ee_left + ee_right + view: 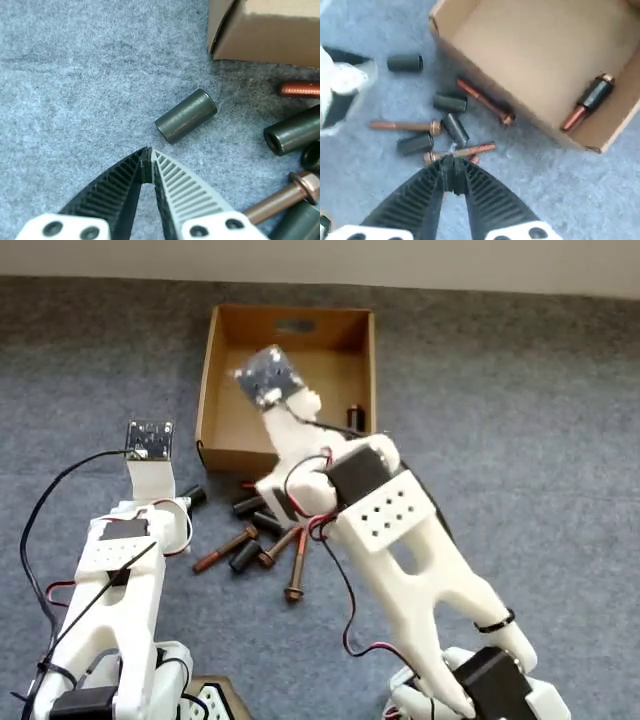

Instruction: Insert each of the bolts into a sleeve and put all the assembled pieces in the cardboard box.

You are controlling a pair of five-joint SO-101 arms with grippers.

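In the high view, 1 assembled piece point(354, 418) is seen lying inside the cardboard box point(215, 390). Loose bolts point(225, 550) and sleeves point(243, 555) are scattered on the carpet point(520, 390) just before it.

In the left wrist view, the left gripper point(150, 152) is pressed closed on nothing. 1 sleeve point(186, 123) lies near its tips, untouched.

In the right wrist view, the right gripper point(451, 162) is likewise closed and empty above the bolts.

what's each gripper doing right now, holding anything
Left gripper: closed, holding nothing.
Right gripper: closed, holding nothing.
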